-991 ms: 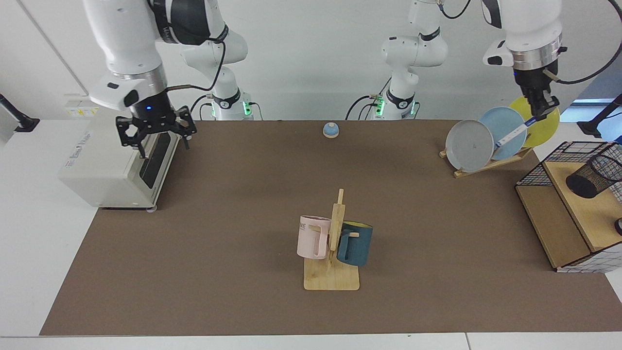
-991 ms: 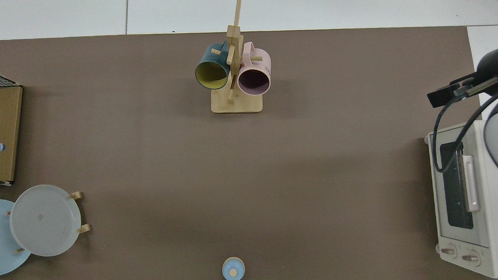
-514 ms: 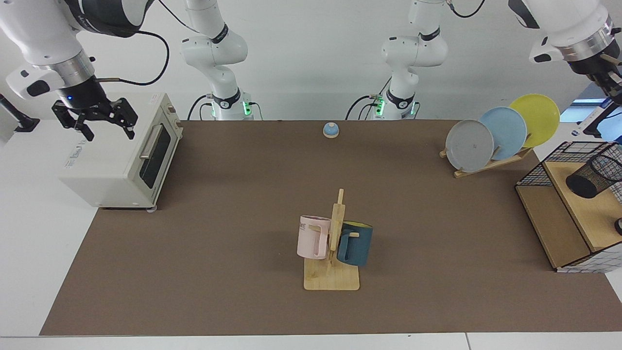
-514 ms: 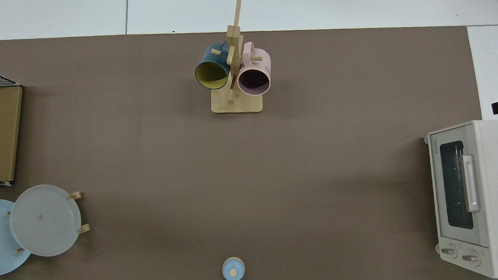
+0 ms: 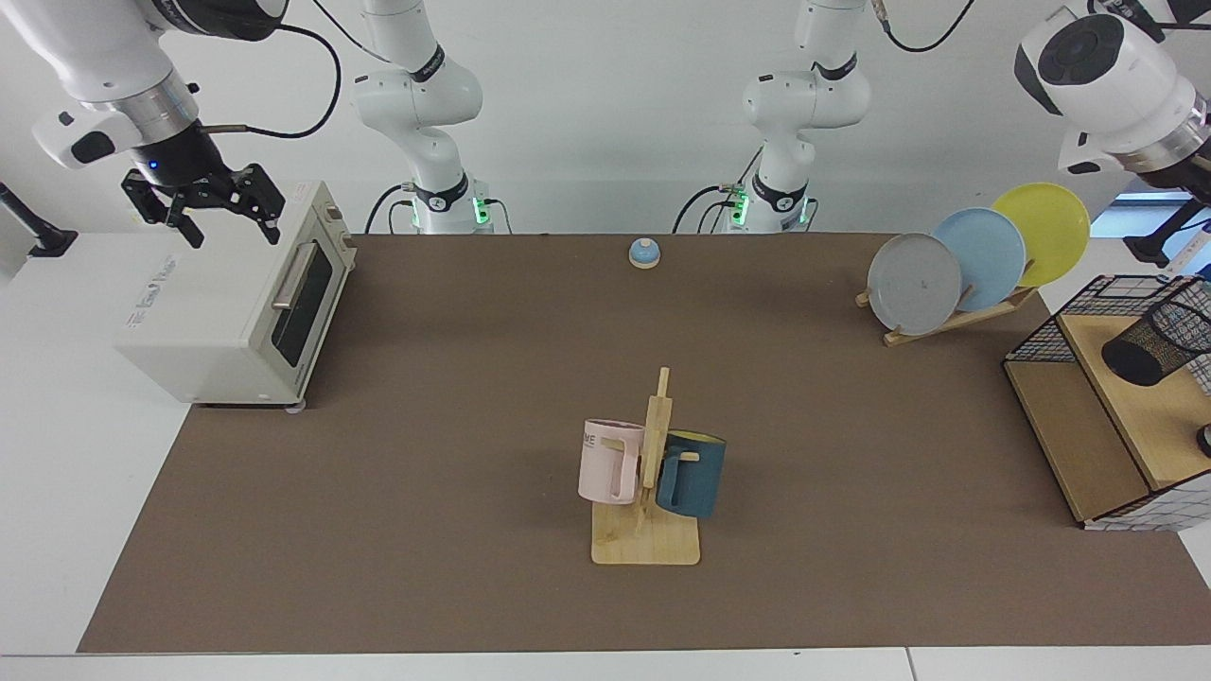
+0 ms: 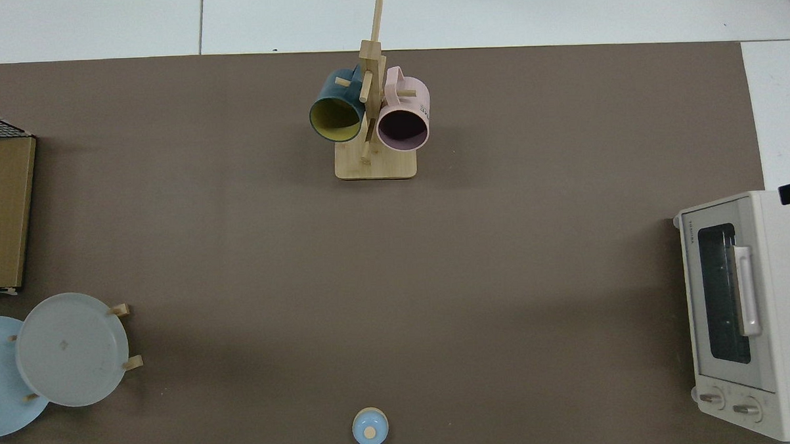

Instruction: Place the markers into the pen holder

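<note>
Holder (image 5: pixel 1156 344) lies tilted on the basket (image 5: pixel 1069 331) shelf; marker unseen. Right gripper (image 5: pixel 203 203), fingers apart, waits above the oven (image 5: pixel 227 303); left gripper is out of view.

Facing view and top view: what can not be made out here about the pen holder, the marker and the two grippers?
- Left gripper: beyond the facing view's right edge; only the left arm shows.
- Pen holder: cut by the facing view's right edge, inside hidden; outside the top view.
- Marker: in neither view.
- Right gripper, open above the toaster oven: the top view's right edge cuts off all but a dark piece.
</note>
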`<move>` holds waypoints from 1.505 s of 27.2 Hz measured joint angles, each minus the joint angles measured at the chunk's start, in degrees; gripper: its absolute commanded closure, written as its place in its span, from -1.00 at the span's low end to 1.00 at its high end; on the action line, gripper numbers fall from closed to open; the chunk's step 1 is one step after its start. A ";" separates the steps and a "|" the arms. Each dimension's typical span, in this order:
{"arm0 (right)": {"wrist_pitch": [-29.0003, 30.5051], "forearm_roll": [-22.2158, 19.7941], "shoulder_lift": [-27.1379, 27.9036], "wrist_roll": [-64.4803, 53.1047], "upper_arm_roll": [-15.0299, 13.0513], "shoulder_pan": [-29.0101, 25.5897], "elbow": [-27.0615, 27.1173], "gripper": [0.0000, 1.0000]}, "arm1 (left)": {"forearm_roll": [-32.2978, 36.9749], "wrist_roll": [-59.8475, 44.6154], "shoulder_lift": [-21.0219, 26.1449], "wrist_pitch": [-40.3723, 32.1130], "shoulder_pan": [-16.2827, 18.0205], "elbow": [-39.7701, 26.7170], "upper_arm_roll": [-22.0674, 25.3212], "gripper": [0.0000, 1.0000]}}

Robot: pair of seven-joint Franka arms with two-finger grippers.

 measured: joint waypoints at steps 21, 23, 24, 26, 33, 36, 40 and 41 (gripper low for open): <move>0.00 0.00 -0.14 0.61 0.19 4.53 -0.36 -1.00 | 2.88 -1.46 2.60 13.10 6.36 -1.63 0.18 1.00; 0.00 0.00 -0.14 0.61 0.16 4.53 -0.36 -1.00 | 2.88 -1.47 2.71 13.18 6.36 -1.93 0.08 1.00; 0.00 0.00 -0.14 0.61 0.16 4.53 -0.36 -1.00 | 2.88 -1.47 2.74 13.22 6.36 -2.07 0.05 1.00; 0.00 0.00 -0.14 0.61 0.16 4.53 -0.36 -1.00 | 2.88 -1.48 2.79 13.45 6.36 -2.31 0.04 1.00; 0.00 -0.01 -0.14 0.61 0.15 4.53 -0.36 -1.00 | 2.88 -1.48 3.47 15.58 6.45 -2.83 0.07 1.00; 0.00 -0.02 -0.15 0.61 0.06 4.45 -0.36 -1.00 | 2.90 -1.51 4.09 16.48 6.62 -2.83 0.11 1.00; 0.00 -0.03 -0.15 0.61 -0.24 4.39 -0.41 -1.00 | 2.93 -1.57 4.96 18.77 7.85 -2.83 0.21 1.00; 0.00 -0.03 -0.15 0.61 -0.25 4.39 -0.44 -1.00 | 2.93 -1.57 5.10 19.20 8.17 -2.83 0.21 0.78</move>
